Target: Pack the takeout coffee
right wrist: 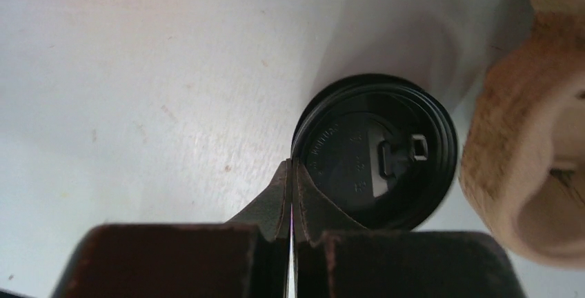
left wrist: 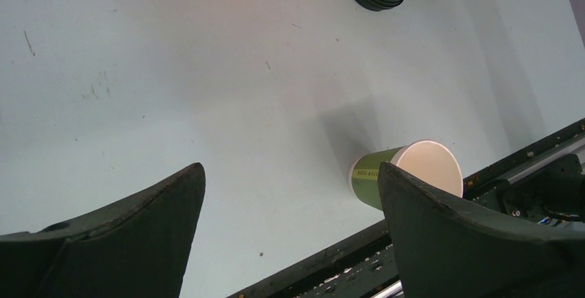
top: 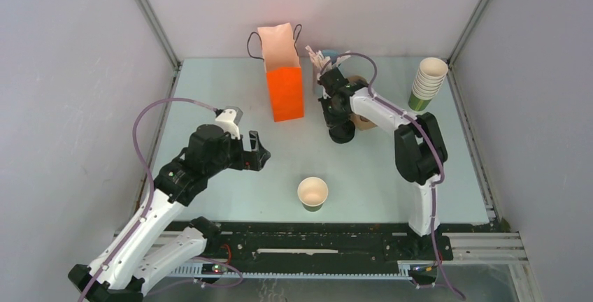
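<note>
A lidless green paper cup (top: 312, 193) stands upright near the table's front edge, also in the left wrist view (left wrist: 407, 174). This cup is the takeout coffee, still to be lidded and packed. A stack of black lids (top: 342, 134) sits behind the middle of the table, seen from above in the right wrist view (right wrist: 386, 153). My right gripper (right wrist: 291, 163) is shut, with one finger inside and one outside the top lid's left rim, pinching it. My left gripper (left wrist: 290, 170) hovers open and empty over the table, left of the cup (top: 259, 154).
An orange paper bag (top: 285, 82) stands open at the back centre. A brown pulp carrier (right wrist: 531, 146) lies just right of the lid stack. A stack of lidless cups (top: 427, 82) stands at the back right. Stir sticks (top: 322, 57) sit behind the right arm.
</note>
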You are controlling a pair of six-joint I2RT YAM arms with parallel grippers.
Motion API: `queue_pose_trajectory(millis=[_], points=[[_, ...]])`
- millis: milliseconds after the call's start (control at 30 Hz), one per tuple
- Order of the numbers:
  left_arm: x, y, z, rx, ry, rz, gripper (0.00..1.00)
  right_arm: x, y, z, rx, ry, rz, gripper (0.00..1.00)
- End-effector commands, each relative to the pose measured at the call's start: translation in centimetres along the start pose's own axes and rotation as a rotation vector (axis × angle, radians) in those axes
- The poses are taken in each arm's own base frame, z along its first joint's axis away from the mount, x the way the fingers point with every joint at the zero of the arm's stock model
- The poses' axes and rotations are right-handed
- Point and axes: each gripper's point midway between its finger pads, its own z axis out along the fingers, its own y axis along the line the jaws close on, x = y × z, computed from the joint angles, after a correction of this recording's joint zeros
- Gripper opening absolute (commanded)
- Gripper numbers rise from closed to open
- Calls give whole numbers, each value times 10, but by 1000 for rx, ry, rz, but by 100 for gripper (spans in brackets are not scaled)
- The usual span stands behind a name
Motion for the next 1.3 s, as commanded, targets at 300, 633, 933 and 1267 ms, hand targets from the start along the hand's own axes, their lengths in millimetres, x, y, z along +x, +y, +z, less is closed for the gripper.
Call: queue_pose_trajectory(millis=[300, 633, 933, 1267], points=[[-37, -58, -15, 269, -107, -92, 100, -2, 83, -213, -736, -300, 102, 0], [-38, -55, 6, 234, -116, -193, 100, -1, 42, -165, -443, -321, 125, 0], [0, 2, 32, -52, -22, -152, 100, -30, 13, -68, -120, -254, -24, 0], [49, 19, 90, -172, 243, -141, 76, -21, -8, -26, 91, -141, -77, 0]])
